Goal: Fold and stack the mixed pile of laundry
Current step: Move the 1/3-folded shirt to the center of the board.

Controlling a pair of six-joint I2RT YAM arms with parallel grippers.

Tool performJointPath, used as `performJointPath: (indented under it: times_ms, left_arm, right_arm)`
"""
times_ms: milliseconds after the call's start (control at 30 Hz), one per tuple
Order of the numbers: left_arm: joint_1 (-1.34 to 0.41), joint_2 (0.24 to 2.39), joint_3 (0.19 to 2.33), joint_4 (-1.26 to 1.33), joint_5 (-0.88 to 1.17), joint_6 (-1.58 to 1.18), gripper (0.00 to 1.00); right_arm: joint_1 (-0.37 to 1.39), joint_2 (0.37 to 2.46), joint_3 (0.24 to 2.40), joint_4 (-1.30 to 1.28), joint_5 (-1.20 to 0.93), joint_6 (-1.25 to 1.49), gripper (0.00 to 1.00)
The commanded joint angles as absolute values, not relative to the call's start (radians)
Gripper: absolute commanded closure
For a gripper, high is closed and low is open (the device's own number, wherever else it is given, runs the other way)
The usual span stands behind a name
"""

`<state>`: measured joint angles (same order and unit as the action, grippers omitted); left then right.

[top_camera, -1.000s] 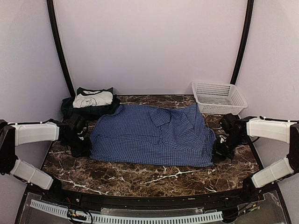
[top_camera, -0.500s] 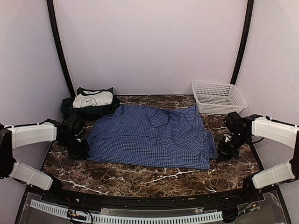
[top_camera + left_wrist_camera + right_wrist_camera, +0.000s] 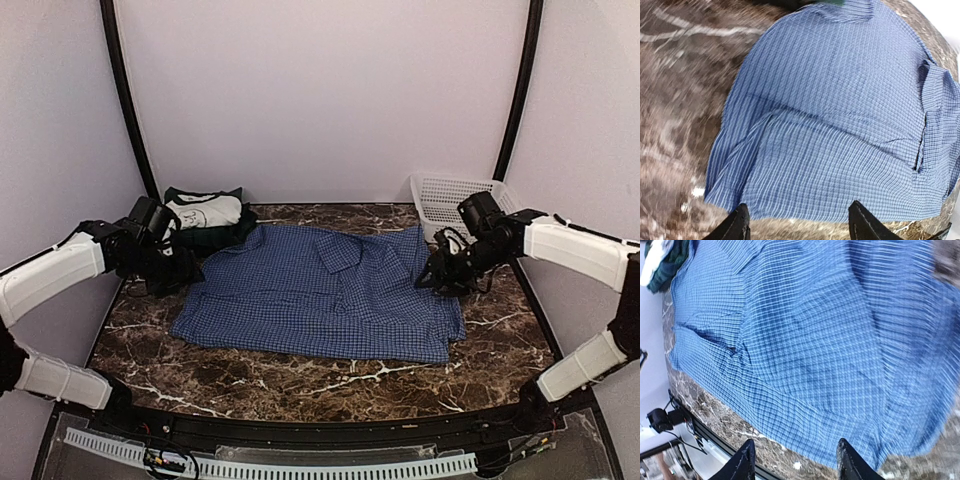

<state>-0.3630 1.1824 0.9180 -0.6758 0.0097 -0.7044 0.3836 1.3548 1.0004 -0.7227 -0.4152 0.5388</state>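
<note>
A blue-and-white checked button shirt (image 3: 325, 290) lies spread flat across the middle of the marble table, also filling the left wrist view (image 3: 840, 125) and the right wrist view (image 3: 805, 340). At the back left sits a folded stack: a white garment with dark green parts (image 3: 202, 210) on a dark green one (image 3: 190, 238). My left gripper (image 3: 178, 272) hovers open above the shirt's left edge, its fingertips (image 3: 740, 225) apart and empty. My right gripper (image 3: 432, 278) hovers open over the shirt's right edge, holding nothing.
A white plastic lattice basket (image 3: 468, 205) stands at the back right corner, just behind my right arm. Black curved frame posts (image 3: 125, 100) rise on both sides. The table's dark front rail (image 3: 300, 432) runs along the near edge.
Both grippers let go of the shirt's lower side corners, opened, and rose toward the back. The shirt's lower left corner now lies further left on the table.
</note>
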Motion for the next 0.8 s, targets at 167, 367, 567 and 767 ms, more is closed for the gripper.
performJointPath:
  times_ms: [167, 367, 567, 767]
  left_arm:
    - [-0.369, 1.460, 0.913, -0.477, 0.173, -0.550, 0.37]
    - [-0.438, 1.557, 0.872, -0.439, 0.178, -0.576, 0.38]
    - [-0.515, 1.558, 0.785, -0.413, 0.208, -0.692, 0.40]
    - [-0.630, 1.466, 0.678, -0.399, 0.241, -0.820, 0.42]
  right_arm:
    - [0.452, 1.627, 1.057, -0.522, -0.473, 0.441, 0.48]
    - [0.433, 1.710, 0.968, -0.512, -0.452, 0.473, 0.49]
    - [0.377, 1.682, 0.861, -0.540, -0.448, 0.521, 0.48]
    - [0.309, 1.543, 0.769, -0.612, -0.419, 0.592, 0.45]
